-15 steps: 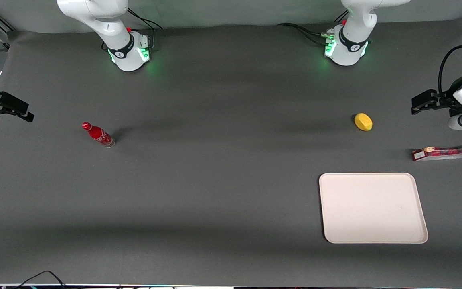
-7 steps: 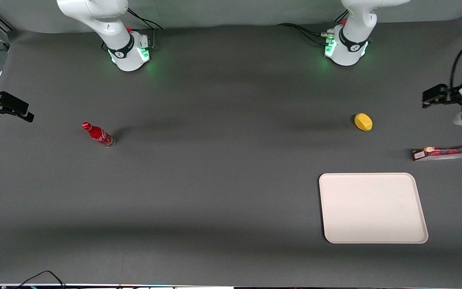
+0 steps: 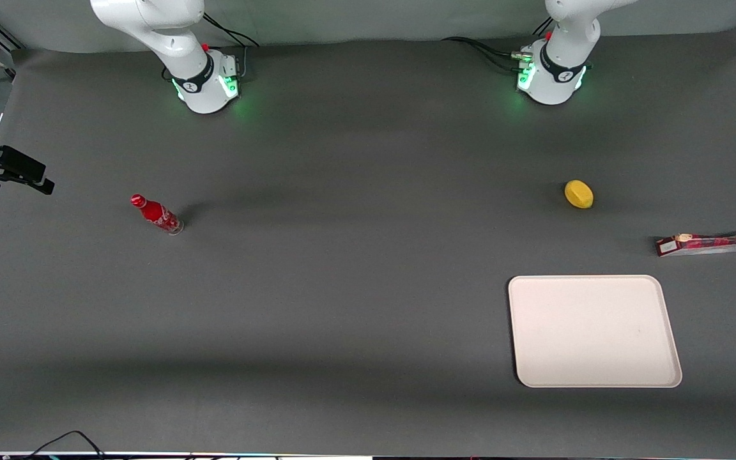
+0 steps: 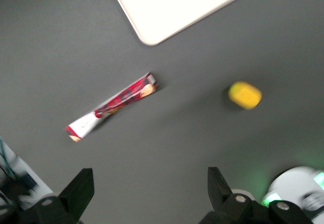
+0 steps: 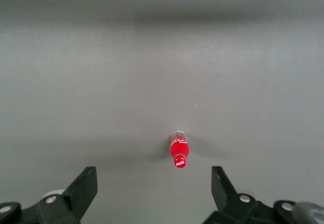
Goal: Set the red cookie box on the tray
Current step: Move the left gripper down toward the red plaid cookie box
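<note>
While the gripper (image 4: 147,196) hangs high above the table with its fingers spread wide and nothing between them, the red cookie box (image 4: 112,106) lies flat on the dark table surface below, near the table's edge at the working arm's end. In the front view the box (image 3: 716,243) sits just beside the tray (image 3: 595,331), a little farther from the camera than the tray's rim and not on it. A yellow lemon (image 3: 579,193) rests apart, farther still. Because the carton is slim and lies low, fingers descending out of line with its narrow width could likely skid over it or push it toward the table edge.
</note>
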